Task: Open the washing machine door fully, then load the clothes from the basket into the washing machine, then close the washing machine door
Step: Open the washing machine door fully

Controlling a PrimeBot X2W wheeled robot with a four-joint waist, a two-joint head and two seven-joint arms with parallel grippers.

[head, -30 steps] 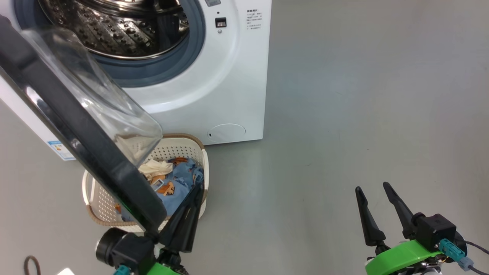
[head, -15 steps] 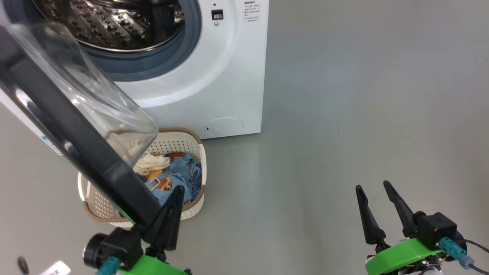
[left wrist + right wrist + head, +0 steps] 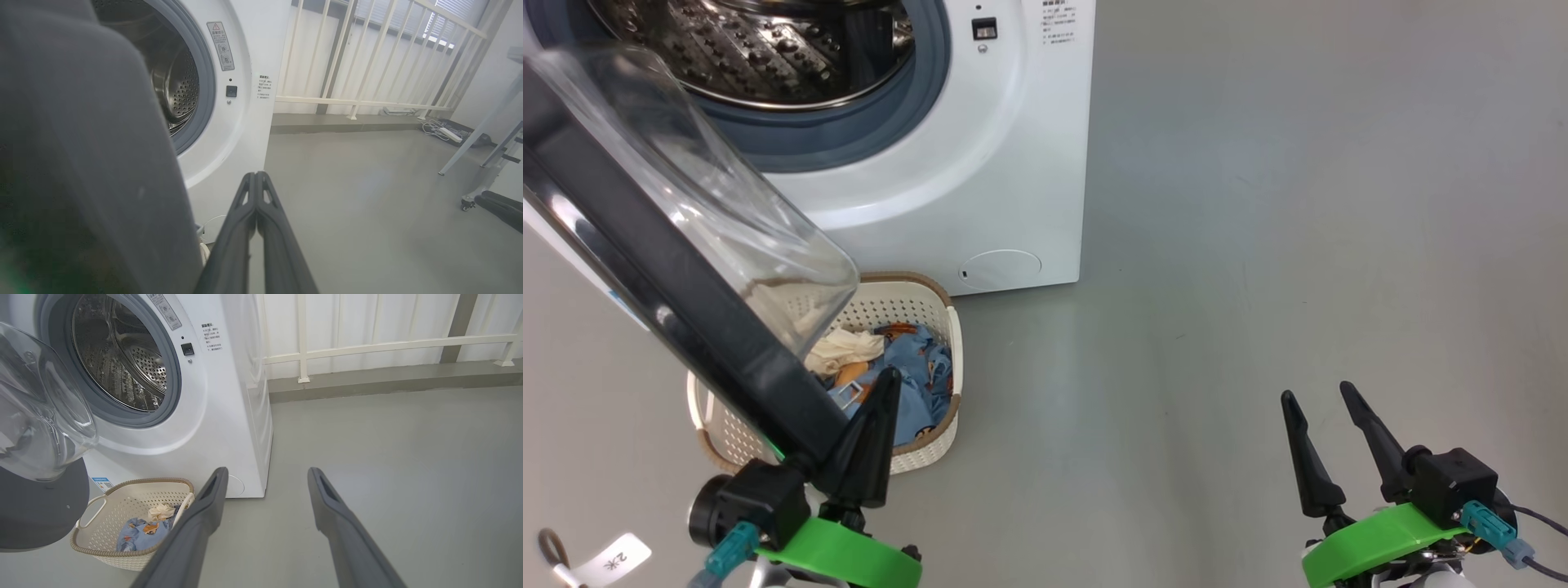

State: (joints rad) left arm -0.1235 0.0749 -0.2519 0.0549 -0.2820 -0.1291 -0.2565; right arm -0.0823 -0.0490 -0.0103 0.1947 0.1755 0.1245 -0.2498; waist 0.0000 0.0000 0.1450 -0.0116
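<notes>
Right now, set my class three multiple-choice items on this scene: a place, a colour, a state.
1. Where is the basket? A on the floor before the washing machine; B on a shelf; C on the machine's top.
2. Most clothes in it are: A red; B light blue; C black.
3. The right tool is: A shut on cloth; B shut, empty; C open.
Answers: A, it stands on the grey floor; B, blue fabric dominates; C, its fingers stand apart.
</notes>
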